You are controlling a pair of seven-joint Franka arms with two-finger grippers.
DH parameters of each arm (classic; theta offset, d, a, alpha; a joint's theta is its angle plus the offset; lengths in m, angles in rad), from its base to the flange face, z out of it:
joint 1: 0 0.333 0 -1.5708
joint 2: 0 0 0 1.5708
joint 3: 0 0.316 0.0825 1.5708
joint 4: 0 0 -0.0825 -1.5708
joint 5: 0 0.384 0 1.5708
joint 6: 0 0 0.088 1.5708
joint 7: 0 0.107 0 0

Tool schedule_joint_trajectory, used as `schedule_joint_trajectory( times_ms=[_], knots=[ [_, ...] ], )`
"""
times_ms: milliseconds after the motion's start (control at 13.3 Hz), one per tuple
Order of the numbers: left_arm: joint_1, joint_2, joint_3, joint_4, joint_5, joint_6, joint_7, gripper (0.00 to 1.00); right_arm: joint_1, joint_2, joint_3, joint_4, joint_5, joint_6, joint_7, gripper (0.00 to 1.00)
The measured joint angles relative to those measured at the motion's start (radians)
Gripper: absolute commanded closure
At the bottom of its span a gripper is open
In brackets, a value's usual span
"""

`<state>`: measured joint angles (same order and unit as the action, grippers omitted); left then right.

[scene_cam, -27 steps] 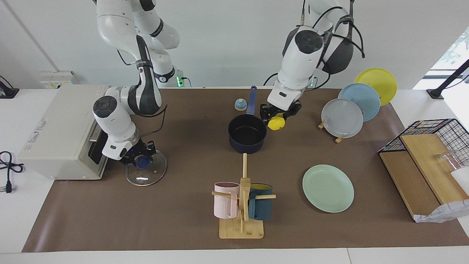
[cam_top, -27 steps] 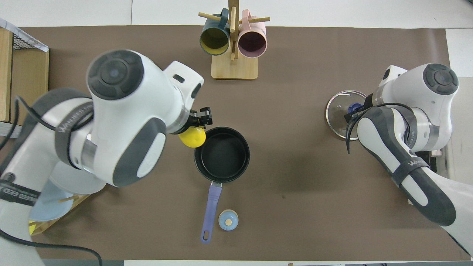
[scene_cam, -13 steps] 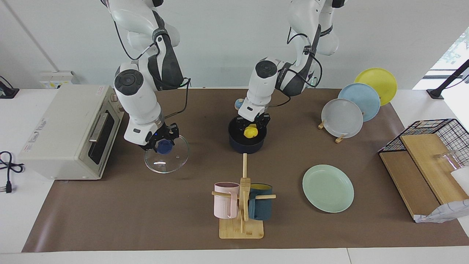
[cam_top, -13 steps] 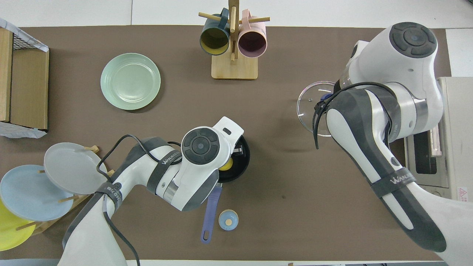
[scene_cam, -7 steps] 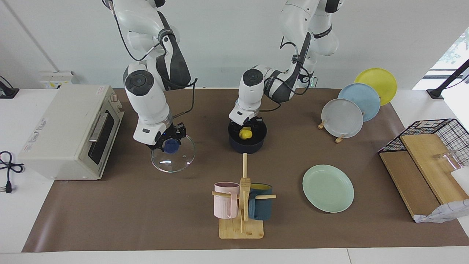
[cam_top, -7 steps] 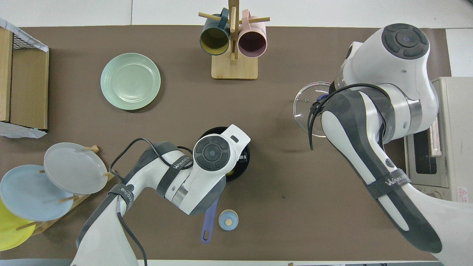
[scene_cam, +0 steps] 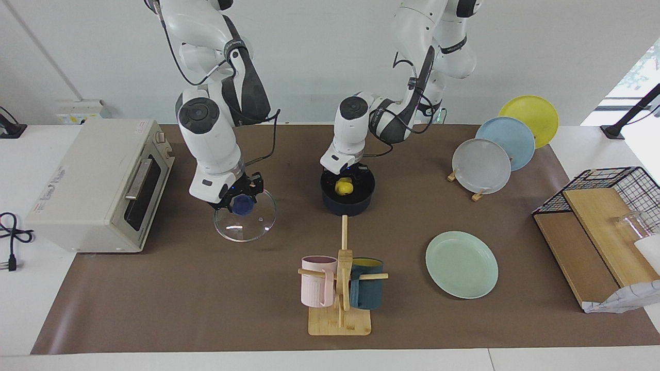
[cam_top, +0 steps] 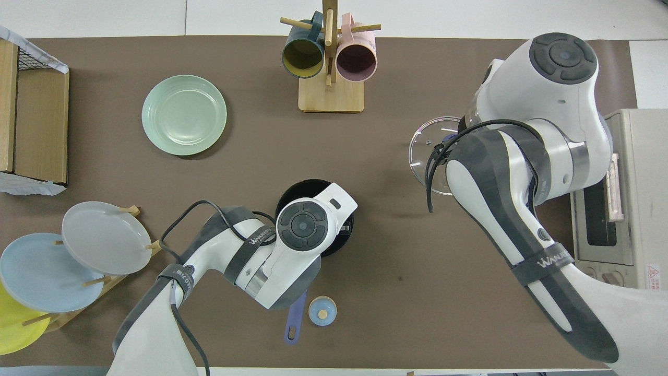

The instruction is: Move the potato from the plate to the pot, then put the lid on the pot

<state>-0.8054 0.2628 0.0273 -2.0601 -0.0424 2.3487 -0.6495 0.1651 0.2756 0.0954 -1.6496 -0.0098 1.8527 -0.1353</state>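
One small, glossy yellow potato [scene_cam: 344,187] sits low inside the dark navy saucepan [scene_cam: 348,198], my left gripper [scene_cam: 346,176] pinching it just above the black floor. Toward the right arm's end, my right gripper [scene_cam: 238,198] clamps the blue knob of the clear glass lid [scene_cam: 245,218], hanging over the brown mat. The pale mint-green plate [scene_cam: 461,264] lies bare. Next, I judge: release, withdraw, then bring the lid across.

Four plates [scene_cam: 461,264], two mugs [scene_cam: 318,281], one pot [scene_cam: 348,202], one lid [scene_cam: 245,222].
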Motion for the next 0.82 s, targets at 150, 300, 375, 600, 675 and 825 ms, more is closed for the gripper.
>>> schedule_joint_trajectory(
  times_ms=[150, 300, 375, 600, 675, 825],
  knots=[
    [0.001, 0.001, 0.008, -0.004, 0.006, 0.000, 0.018, 0.00, 0.008, 0.000, 0.000, 0.012, 0.000, -0.011, 0.014, 1.00],
    [0.005, -0.003, 0.017, 0.001, 0.008, -0.003, 0.029, 0.00, 0.013, 0.000, 0.000, 0.015, 0.000, -0.011, 0.019, 1.00],
    [0.011, -0.014, 0.017, 0.007, 0.008, -0.015, 0.032, 0.00, 0.016, 0.000, 0.000, 0.015, 0.000, -0.011, 0.028, 1.00],
    [0.045, -0.077, 0.018, 0.064, 0.006, -0.156, 0.039, 0.00, 0.038, 0.000, 0.000, 0.017, 0.000, -0.011, 0.077, 1.00],
    [0.064, -0.103, 0.018, 0.090, -0.002, -0.212, 0.044, 0.00, 0.049, 0.000, 0.000, 0.018, 0.000, -0.011, 0.095, 1.00],
    [0.107, -0.158, 0.019, 0.157, -0.047, -0.342, 0.076, 0.00, 0.074, 0.000, 0.001, 0.021, 0.000, -0.011, 0.145, 1.00]
  ],
)
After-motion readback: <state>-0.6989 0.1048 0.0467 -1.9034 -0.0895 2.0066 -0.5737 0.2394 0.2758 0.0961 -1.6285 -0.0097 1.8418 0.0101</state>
